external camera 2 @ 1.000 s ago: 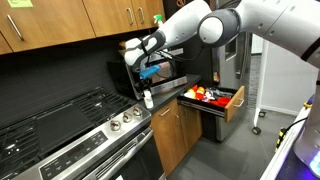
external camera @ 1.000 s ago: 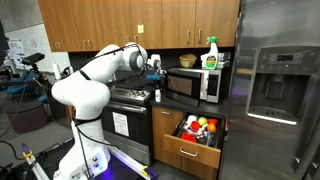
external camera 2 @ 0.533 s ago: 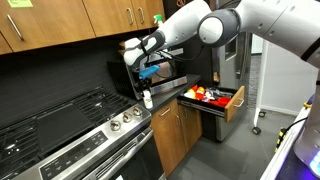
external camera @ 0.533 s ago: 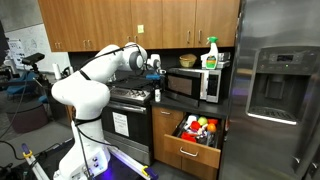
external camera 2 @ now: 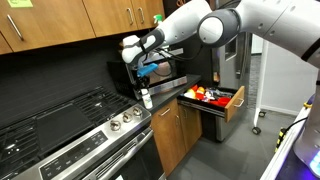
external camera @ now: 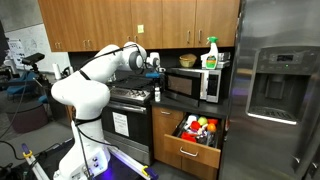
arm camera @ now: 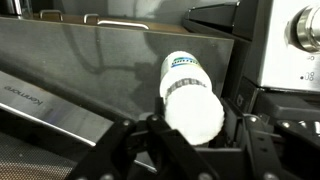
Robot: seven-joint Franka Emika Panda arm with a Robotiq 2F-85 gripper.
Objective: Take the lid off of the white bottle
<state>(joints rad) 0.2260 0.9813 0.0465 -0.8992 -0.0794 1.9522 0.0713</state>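
The small white bottle (external camera 2: 146, 100) stands on the counter strip between the stove and the microwave; it also shows in an exterior view (external camera: 156, 96). In the wrist view I look down on its round white lid (arm camera: 195, 112), with the labelled bottle body (arm camera: 184, 66) beyond it. My gripper (arm camera: 192, 135) comes straight down over the bottle, in both exterior views (external camera 2: 142, 82) (external camera: 155, 74). Its two black fingers (arm camera: 134, 138) sit tight against both sides of the lid. The seam between lid and bottle neck is visible.
The stove (external camera 2: 70, 125) lies on one side, the microwave (external camera: 195, 84) on the other, with a green-trigger spray bottle (external camera: 210, 52) on top. An open drawer (external camera: 196, 135) holds colourful items. The fridge (external camera: 275, 85) stands beyond. Cabinets (external camera: 150, 20) hang overhead.
My gripper and wrist have shifted very slightly up and toward the stove in an exterior view. The bottle stays in about the same place.
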